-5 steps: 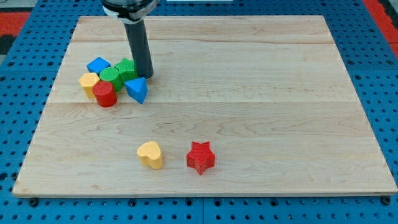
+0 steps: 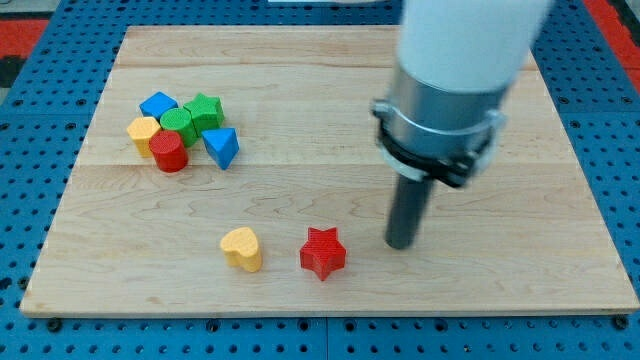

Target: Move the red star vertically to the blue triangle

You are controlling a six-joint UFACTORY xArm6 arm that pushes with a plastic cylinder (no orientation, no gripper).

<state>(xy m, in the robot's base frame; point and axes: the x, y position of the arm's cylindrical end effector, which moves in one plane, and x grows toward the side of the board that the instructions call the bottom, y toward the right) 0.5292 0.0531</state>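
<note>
My tip (image 2: 401, 244) rests right of the red wooden star (image 2: 323, 252); a push from here could drive it sideways into the yellow heart-shaped block (image 2: 242, 248), not toward the blue triangular block (image 2: 221, 147). No hand exists.

Single camera, apparently high front, looking down at wooden board (image 2: 300, 190).

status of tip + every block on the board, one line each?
my tip: down at the board, right of the red star, not touching it
red star: alone, upright, near the view's bottom
yellow heart: alone, left of the star
blue triangle: right edge of the cluster
red cylinder: in the cluster
green blocks: in the cluster
blue block: in the cluster
yellow block: in the cluster
</note>
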